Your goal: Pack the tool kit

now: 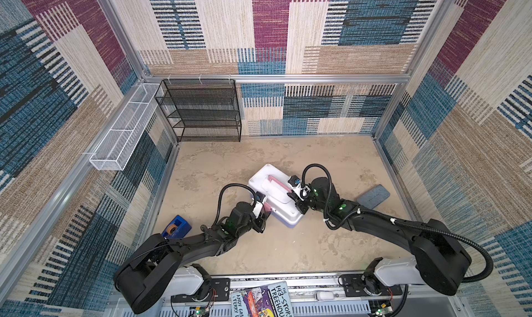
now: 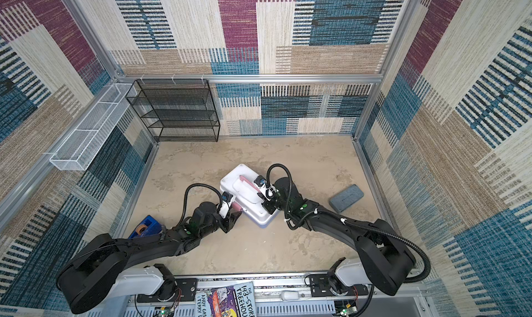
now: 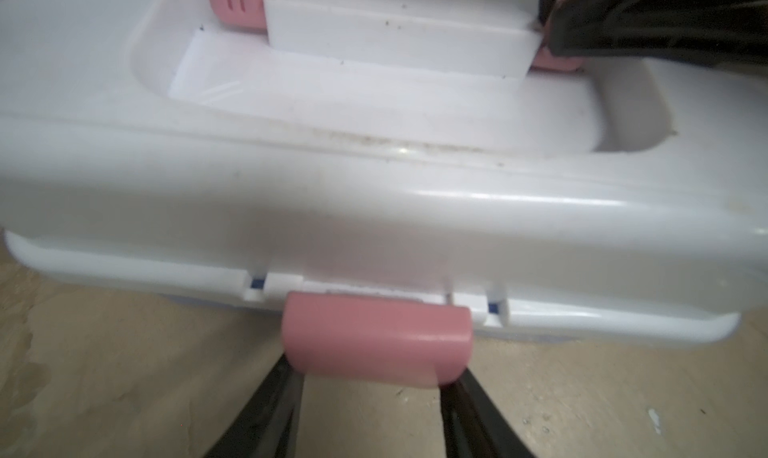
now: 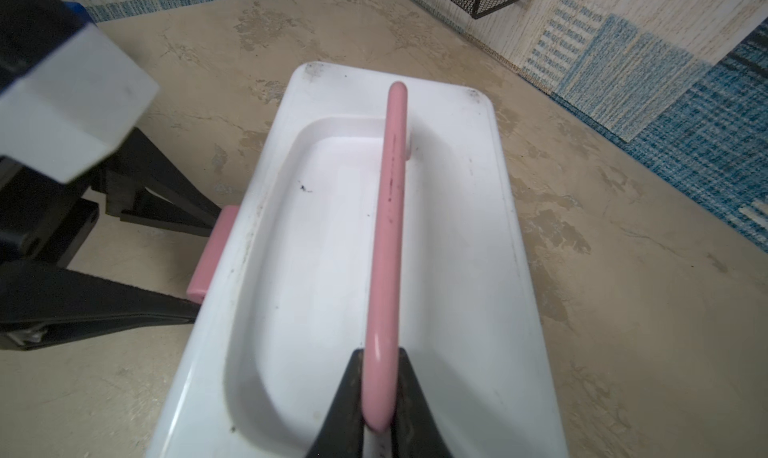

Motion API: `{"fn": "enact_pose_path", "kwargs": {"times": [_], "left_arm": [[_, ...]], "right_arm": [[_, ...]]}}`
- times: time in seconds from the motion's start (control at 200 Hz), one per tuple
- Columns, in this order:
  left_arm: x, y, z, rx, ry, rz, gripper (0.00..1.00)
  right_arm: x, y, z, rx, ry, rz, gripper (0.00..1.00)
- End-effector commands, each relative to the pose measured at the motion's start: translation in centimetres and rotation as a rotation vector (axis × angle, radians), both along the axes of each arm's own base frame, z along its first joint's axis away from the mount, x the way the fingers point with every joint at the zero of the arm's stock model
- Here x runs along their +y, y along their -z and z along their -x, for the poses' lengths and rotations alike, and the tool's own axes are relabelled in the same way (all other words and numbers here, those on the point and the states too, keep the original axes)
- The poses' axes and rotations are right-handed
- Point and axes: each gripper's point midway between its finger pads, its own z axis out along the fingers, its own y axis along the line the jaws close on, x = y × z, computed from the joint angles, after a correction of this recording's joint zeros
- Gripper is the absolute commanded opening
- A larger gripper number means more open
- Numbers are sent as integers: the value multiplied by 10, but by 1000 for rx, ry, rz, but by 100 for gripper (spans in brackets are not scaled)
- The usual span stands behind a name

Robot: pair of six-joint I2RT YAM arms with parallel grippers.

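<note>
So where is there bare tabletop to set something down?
Far strip between the black rack and the toolbox; near stretch this side of the toolbox; far right corner beyond the grey case. Crowded mid-table: left gripper on the pink latch, right gripper on the pink handle.

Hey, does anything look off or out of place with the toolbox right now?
Nothing looks spilled or broken. The toolbox sits skewed on the table, and its white lid carries dark smudges near the corners. Its pink handle stands raised out of the recess, pinched by the right end effector.
</note>
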Motion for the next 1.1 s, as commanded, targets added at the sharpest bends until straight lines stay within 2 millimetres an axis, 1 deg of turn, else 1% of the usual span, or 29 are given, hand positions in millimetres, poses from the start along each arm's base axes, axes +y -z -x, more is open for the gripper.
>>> {"fn": "enact_pose_path", "kwargs": {"times": [0.0, 0.085, 0.466, 0.596, 0.841, 1.097], "left_arm": [[-7, -10, -4, -36, 28, 6, 51], [-7, -9, -4, -30, 34, 0, 51], [-9, 8, -1, 23, 47, -25, 50], [-9, 8, -2, 22, 45, -28, 51], [-10, 0, -4, 1, 48, -34, 51], [-10, 3, -3, 17, 55, -49, 51]], "right_arm": [[-16, 27, 8, 82, 40, 89, 16], [-16, 27, 9, 84, 38, 89, 16], [-15, 26, 8, 81, 35, 84, 16], [-16, 27, 8, 81, 39, 85, 16], [-15, 28, 8, 84, 37, 85, 16], [-15, 27, 10, 81, 30, 80, 15]]}}
